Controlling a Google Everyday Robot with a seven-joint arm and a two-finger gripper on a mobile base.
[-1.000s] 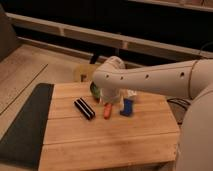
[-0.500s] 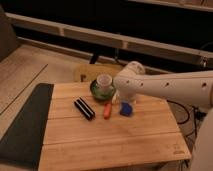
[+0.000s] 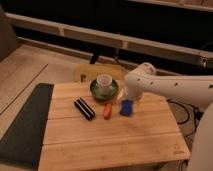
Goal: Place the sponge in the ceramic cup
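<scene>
Blue sponge (image 3: 126,107) lies flat on the wooden tabletop (image 3: 125,145), just right of the orange piece (image 3: 107,110), not in the cup (image 3: 103,81). Cup stands upright inside the green dish (image 3: 93,91). Hand (image 3: 125,96) hangs well above and a bit behind the sponge, likely for a pick; can't tell its opening or grip. Cup mouth is narrow, dish rim close. Free room front and right.

- The gripper (image 3: 125,96) is hanging well above and a bit behind the sponge (image 3: 126,107), on a white arm (image 3: 170,87).
- The cup (image 3: 104,82) is sitting in a green dish (image 3: 94,90), near the gripper's left.
- An orange piece (image 3: 107,110) and a black bar (image 3: 84,108) are lying farther left on the table (image 3: 110,140).
</scene>
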